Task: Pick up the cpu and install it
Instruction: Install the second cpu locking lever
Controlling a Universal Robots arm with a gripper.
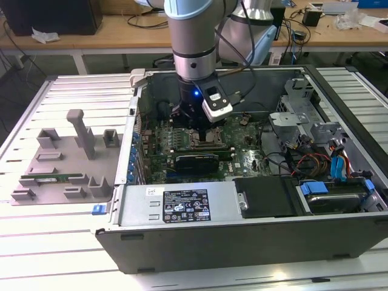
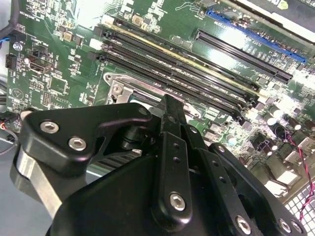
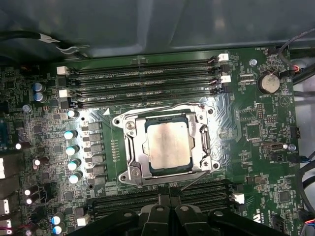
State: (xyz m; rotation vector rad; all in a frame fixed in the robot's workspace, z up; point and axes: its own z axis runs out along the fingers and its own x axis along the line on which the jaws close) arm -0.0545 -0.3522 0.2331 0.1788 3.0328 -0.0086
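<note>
CPU (image 3: 168, 145) is sitting flat in the socket (image 3: 132, 147) at frame centre of the first wrist view, looking light, stiff and delicate, best gripped by its edges; gripper (image 1: 195, 126) is hovering above, fingers closed.

The cpu (image 3: 168, 146) is a flat square chip with a dull silver metal top and a thin pale rim, lying flat and level, silver face up. In the first wrist view it sits inside the square metal-framed socket (image 3: 132, 147) on the green motherboard (image 3: 256, 130), its edges parallel to the frame, with nothing touching its top. Long black memory slots (image 3: 142, 78) run at its 12 o'clock side and another bank runs at its 6 o'clock side.
</note>
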